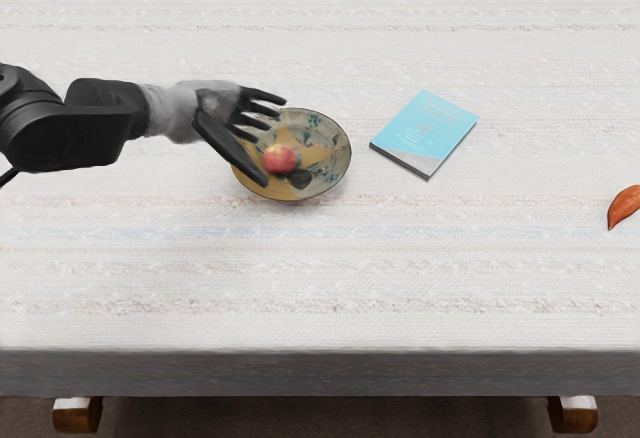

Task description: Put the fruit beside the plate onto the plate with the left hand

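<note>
Pale tabletop (320, 288) carries a plate (338, 146) with the fruit (280, 159) on it; left hand (230, 121) hovers beside, fingers spread, empty; the book (424, 133) has unreadable print.

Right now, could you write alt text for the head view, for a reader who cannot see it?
A red fruit lies in a patterned plate on a pale table, close to the robot's left hand, whose fingers are spread. A teal book lies right of the plate; an orange object shows at the right edge.

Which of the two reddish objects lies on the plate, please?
The round red fruit, beside the left hand; the orange one lies at the table's right edge.
</note>
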